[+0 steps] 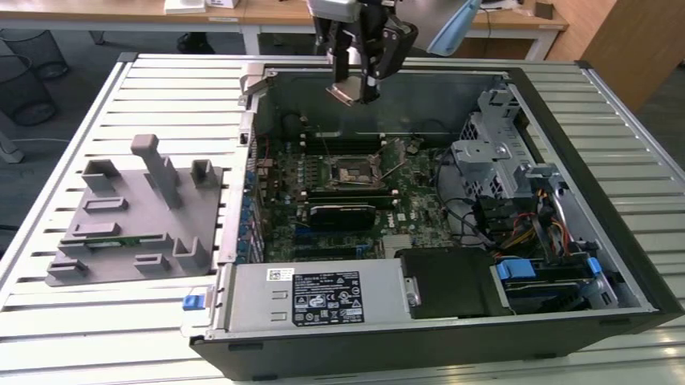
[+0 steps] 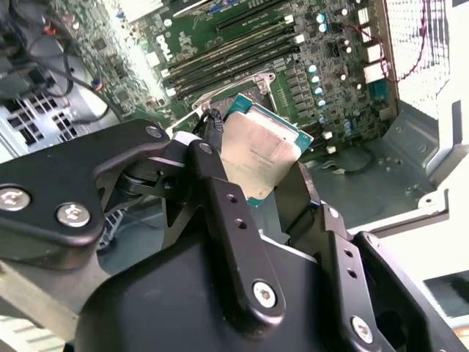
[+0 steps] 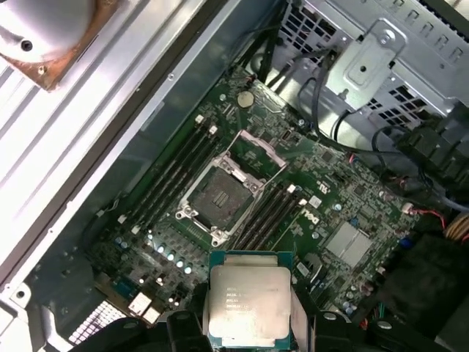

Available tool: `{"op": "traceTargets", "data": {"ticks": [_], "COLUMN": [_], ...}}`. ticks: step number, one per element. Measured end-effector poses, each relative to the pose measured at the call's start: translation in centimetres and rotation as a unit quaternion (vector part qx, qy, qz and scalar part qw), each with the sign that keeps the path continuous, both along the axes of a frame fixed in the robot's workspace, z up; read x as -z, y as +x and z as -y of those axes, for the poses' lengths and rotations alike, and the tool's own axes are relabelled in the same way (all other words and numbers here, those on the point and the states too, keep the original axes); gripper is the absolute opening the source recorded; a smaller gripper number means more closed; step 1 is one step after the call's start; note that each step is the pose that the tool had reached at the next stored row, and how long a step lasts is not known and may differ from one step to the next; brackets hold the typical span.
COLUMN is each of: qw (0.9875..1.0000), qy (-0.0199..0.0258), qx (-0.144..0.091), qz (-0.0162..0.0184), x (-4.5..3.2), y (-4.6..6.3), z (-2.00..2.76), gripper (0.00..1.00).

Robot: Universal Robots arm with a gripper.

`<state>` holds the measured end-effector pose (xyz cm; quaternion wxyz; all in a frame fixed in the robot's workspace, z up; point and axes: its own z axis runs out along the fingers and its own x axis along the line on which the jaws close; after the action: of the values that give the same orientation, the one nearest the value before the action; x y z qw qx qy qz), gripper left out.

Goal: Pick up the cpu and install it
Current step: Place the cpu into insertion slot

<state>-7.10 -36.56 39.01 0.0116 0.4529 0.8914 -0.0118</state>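
Note:
My gripper (image 1: 354, 90) hangs above the far part of the open computer case (image 1: 631, 265), shut on the cpu (image 1: 345, 94). The cpu (image 2: 258, 152) is a small flat square chip with a silvery top plate and a green rim, pinched by its edges between the black fingers (image 2: 220, 198); it is seen face-on as the cpu (image 3: 248, 308) in the first wrist view. Below it on the green motherboard (image 1: 423, 204) lies the square socket (image 3: 220, 196) with its metal frame swung open. The socket (image 1: 350, 172) sits nearer than the gripper in the exterior view.
A grey tray (image 1: 123, 220) with upright fixtures and a green memory stick (image 1: 102, 237) lies at the exterior view's left. Inside the case are memory slots (image 3: 172, 172), a drive cage (image 1: 503, 152), cables (image 1: 524, 224) and a power supply (image 1: 310, 297).

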Motion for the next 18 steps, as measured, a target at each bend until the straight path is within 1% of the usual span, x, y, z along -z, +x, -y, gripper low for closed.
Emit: {"op": "traceTargets", "data": {"ticks": [4, 6, 9, 12, 14, 16, 18], "qw": [0.9995, 0.9989, 0.9976, 0.9957, 0.9942, 0.9925, 0.9905], "qy": [-0.001, -0.0017, -0.0026, -0.0034, -0.004, -0.0047, -0.0055], "qx": [0.032, 0.047, 0.07, 0.092, 0.107, 0.122, 0.137], "qz": [0.0, 0.0, 0.0, 0.0, 0.0, 0.0, 0.0001], "x": [0.04, 0.06, 0.08, 0.11, 0.13, 0.15, 0.16], "y": [0.0, 0.0, 0.0, 0.0, 0.0, 0.0, 0.0], "z": [0.0, 0.0, 0.0, 0.0, 0.0, 0.0, 0.0], "gripper": [0.53, 0.53, 0.53, 0.53, 0.53, 0.53, 0.53]}}
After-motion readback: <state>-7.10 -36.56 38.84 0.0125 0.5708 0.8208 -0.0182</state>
